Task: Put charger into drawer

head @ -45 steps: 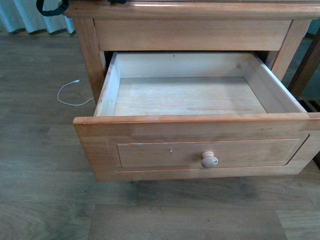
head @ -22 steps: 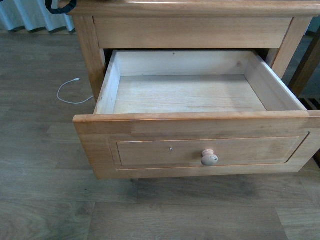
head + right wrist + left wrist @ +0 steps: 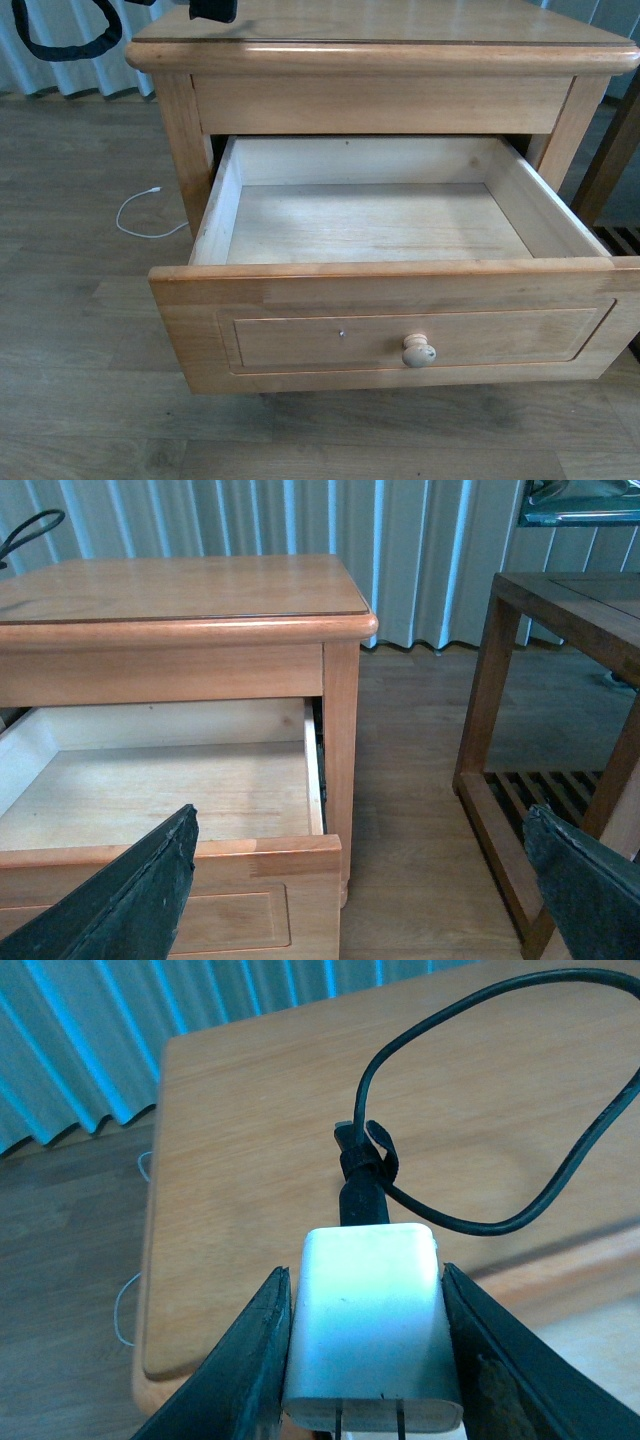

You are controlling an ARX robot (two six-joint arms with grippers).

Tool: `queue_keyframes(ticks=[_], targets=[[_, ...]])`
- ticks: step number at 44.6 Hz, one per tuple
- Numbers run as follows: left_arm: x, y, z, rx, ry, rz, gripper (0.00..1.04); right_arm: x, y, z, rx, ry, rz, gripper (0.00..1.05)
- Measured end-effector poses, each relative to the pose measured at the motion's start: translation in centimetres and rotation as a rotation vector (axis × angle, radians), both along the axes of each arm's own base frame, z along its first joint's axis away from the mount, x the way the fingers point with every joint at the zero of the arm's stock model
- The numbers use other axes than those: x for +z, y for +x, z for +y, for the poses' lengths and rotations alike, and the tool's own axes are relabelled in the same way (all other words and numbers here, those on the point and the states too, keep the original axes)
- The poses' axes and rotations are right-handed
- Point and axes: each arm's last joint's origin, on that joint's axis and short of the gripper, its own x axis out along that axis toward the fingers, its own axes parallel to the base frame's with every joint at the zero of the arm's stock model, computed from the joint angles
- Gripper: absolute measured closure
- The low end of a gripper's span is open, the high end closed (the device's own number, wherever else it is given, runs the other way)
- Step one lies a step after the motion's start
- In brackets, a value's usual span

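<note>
White rectangular charger block (image 3: 365, 1330) with black looped cable gripped in my left jaws, light-wood drawer (image 3: 300, 300) open, right jaws spread

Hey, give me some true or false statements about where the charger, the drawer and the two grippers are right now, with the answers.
1. The drawer is pulled open and nothing lies in it. True.
2. The charger already lies in the drawer. False: the left gripper holds it between its fingers, above the cabinet top.
3. The right gripper holds something. False: its jaws stand wide apart with nothing between them.
4. A thin white cable lies on the floor beside the cabinet. True.
5. The cable attached to the charger is white. False: it is a black cable, curved in a loop.
</note>
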Motion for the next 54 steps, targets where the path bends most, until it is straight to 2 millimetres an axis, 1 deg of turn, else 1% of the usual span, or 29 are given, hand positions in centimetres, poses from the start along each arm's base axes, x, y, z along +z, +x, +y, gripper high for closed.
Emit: queue_keyframes(ticks=[4,8,11,17,24,31,34,37,43,54], targets=[[0.6,-2.3,-1.0,-0.069,0.003,0.003,0.65,0.0,0.0,0.0,0.000,0.000,0.000,0.08],[0.3,-4.1,-2.0,-0.130,0.025,0.024,0.65,0.0,0.0,0.0,0.000,0.000,0.000,0.08],[0.0,-4.8,-2.4,-0.152,0.039,0.038,0.65,0.0,0.0,0.0,0.000,0.000,0.000,0.08],[-1.6,-5.6,-3.4,-0.218,0.077,0.082,0.65,0.0,0.0,0.0,0.000,0.000,0.000,0.08],[-3.2,-5.4,-4.2,-0.247,0.094,0.126,0.65,0.0,0.0,0.0,0.000,0.000,0.000,0.08],[-6.1,-4.8,-5.0,-0.262,0.118,0.192,0.65,0.0,0.0,0.0,0.000,0.000,0.000,0.08],[-7.9,-4.2,-5.3,-0.266,0.132,0.231,0.65,0.0,0.0,0.0,0.000,0.000,0.000,0.08],[-8.9,-3.8,-5.6,-0.265,0.138,0.255,0.65,0.0,0.0,0.0,0.000,0.000,0.000,0.08],[-10.3,-2.7,-6.2,-0.262,0.144,0.280,0.65,0.0,0.0,0.0,0.000,0.000,0.000,0.08],[-12.1,-1.1,-7.0,-0.259,0.149,0.305,0.65,0.0,0.0,0.0,0.000,0.000,0.000,0.08]])
